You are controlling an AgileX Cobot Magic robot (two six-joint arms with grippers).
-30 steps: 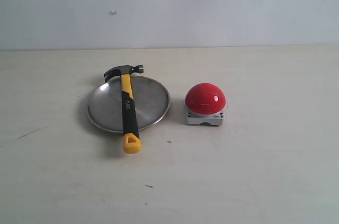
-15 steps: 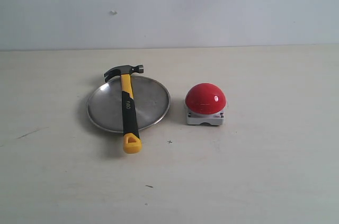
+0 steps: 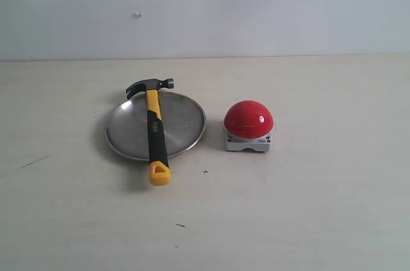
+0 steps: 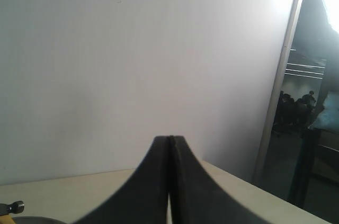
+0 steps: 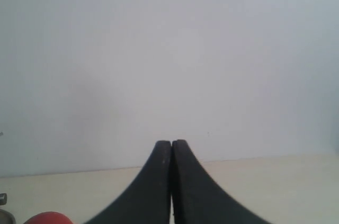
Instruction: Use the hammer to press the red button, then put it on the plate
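Exterior view has the hammer (image 3: 154,131) lying across the plate (image 3: 186,120) beside the red button (image 3: 248,119) — seemingly its final resting place — which would explain why the left gripper (image 4: 169,144) and right gripper (image 5: 171,147) sit pinched closed, empty, clear of everything.

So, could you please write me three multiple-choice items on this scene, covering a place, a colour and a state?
1. Where does the hammer lie?
A. across the plate
B. leaning on the wall
C. on the floor

2. What colour is the button?
A. green
B. red
C. blue

3. How do the left pincer and right pincer stand?
A. both open
B. one holds the hammer
C. both shut, empty

Key:
1 A, its handle spans the plate.
2 B, the dome is glossy red.
3 C, each wrist view shows jaws pressed together with nothing between.
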